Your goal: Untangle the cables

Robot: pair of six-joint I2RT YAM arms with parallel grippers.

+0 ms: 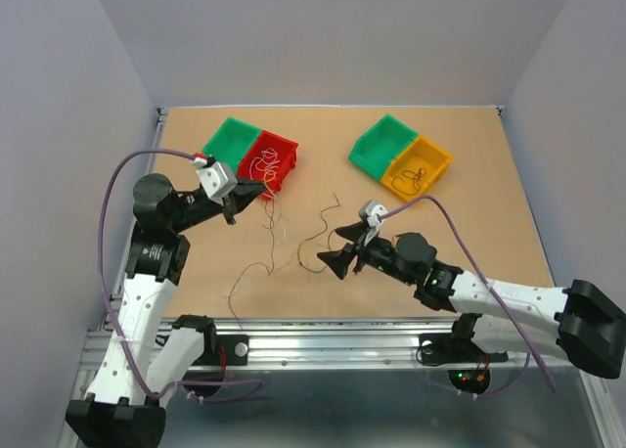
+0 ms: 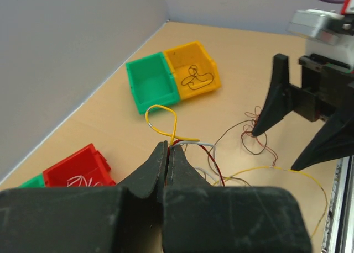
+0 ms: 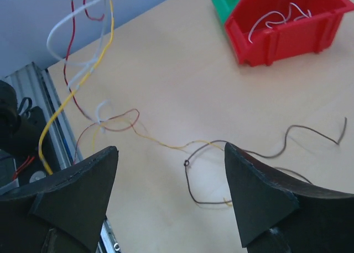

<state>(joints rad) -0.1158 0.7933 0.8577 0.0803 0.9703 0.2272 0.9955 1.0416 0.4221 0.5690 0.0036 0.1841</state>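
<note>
My left gripper [image 1: 256, 194] is shut on several thin cables, raised beside the red bin [image 1: 271, 162]. In the left wrist view the jaws [image 2: 167, 147] pinch yellow, red and white strands [image 2: 191, 145]; a yellow loop [image 2: 164, 120] stands above the tips. The strands hang down to the table [image 1: 272, 241] and trail toward the near edge. My right gripper [image 1: 328, 245] is open, well above the table and a dark brown wire [image 3: 191, 178] with a tiny loop, which lies beyond its fingertips [image 3: 170, 149]. The hanging strands [image 3: 83, 48] show at upper left of the right wrist view.
A green bin [image 1: 230, 138] adjoins the red bin, which holds a white wire [image 3: 276, 16]. At back right, a green bin [image 1: 381, 143] adjoins a yellow bin [image 1: 421, 167] holding a dark wire [image 2: 194, 79]. A metal rail [image 1: 323, 331] runs along the near edge.
</note>
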